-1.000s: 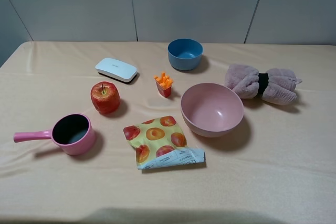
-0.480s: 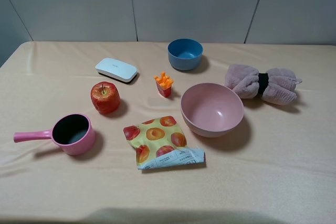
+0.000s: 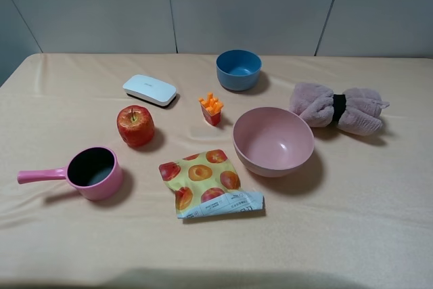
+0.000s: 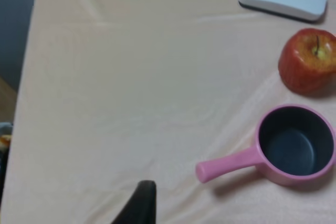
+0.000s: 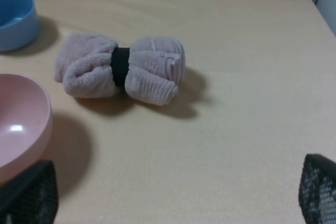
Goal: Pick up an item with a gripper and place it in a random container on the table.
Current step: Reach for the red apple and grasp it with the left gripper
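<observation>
Nothing has moved since the earlier frames: every object sits where it did, and neither of my arms shows in the high view. The task is not yet begun. The apple (image 3: 135, 125) stands untouched left of centre, and the saucepan (image 3: 93, 171) waits empty at lower left, near it but not touching. Reach, grasp, carry and release are all left to do.

Of my left hand (image 4: 140, 205) only one dark finger shows at the bottom edge of its wrist view, so I cannot tell whether it is spread or closed. My right hand (image 5: 173, 190) is spread wide, with its textured fingertips in the two lower corners of its view and nothing between them.

The apple is round, glossy red streaked with yellow, with a short stem in a dimple; I judge it hard and smooth, likely to roll if nudged. The saucepan is smooth pink with a dark matte inside and a long straight handle pointing to the left edge. The bench (image 3: 352, 221) wears a beige-peach cloth lying in soft creases.
</observation>
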Robot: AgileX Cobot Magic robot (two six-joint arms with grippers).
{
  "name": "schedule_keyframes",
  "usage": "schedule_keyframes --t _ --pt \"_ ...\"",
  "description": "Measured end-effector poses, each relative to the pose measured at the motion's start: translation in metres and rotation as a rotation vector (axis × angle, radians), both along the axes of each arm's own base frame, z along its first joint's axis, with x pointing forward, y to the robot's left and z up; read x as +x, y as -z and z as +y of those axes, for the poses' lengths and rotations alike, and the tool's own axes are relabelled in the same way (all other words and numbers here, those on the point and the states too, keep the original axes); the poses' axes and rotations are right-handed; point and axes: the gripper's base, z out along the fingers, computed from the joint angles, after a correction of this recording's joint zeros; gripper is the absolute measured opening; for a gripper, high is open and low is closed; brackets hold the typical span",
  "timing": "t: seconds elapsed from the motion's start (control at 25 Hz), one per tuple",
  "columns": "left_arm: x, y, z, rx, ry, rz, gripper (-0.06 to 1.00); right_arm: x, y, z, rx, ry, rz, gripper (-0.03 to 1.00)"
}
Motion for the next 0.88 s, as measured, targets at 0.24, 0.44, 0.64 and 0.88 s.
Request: schedule_keyframes --t 0.24,0.44,0.64,0.88 --pt "0.047 -0.007 -0.002 -0.017 0.02 0.104 1.0 0.0 0.0 0.0 0.001 0.0 0.0 0.69" --pt "0.083 -0.01 -0.005 -0.021 0.058 0.186 1.0 0.0 0.0 0.0 0.001 0.0 0.0 0.69" --pt "0.119 -0.01 -0.009 -0.046 0.111 0.25 1.0 0.0 0.0 0.0 0.001 0.0 0.0 0.69" --pt "0.155 -0.007 -0.014 -0.101 0.136 0.322 1.0 0.0 0.0 0.0 0.001 0.0 0.0 0.69"
